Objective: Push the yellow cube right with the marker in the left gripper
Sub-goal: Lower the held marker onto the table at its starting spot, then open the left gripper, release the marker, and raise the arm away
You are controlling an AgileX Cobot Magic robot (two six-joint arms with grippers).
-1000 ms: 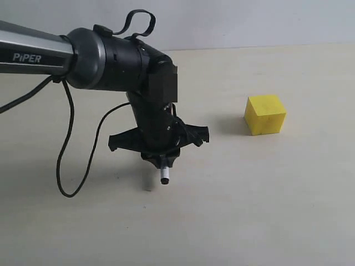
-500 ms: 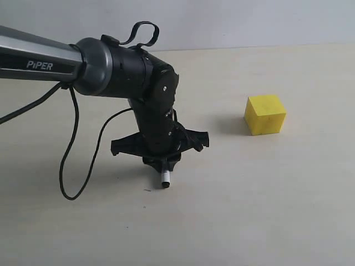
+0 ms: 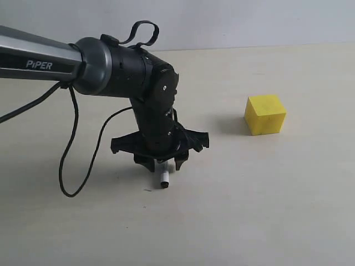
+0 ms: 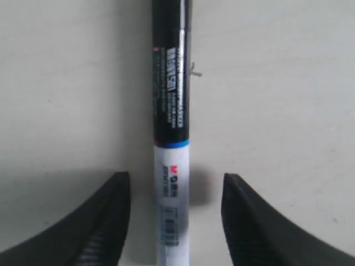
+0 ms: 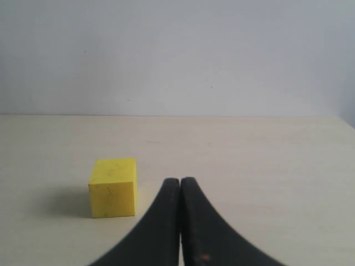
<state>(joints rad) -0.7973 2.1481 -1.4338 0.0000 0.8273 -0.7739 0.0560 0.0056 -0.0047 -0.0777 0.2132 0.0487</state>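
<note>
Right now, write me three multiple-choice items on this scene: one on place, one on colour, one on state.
1. In the exterior view, where does the cube lie from the left claw?
A. to its right
B. to its left
C. under it

2. What colour is the cube?
A. red
B. yellow
C. blue

3. What is the left claw's state around the marker?
A. shut on it
B. open, fingers clear of it
C. shut beside it

Answers:
1 A, the cube sits apart, well right of the claw.
2 B, every visible face is yellow.
3 B, the left wrist view shows a gap on each side of the marker.
</note>
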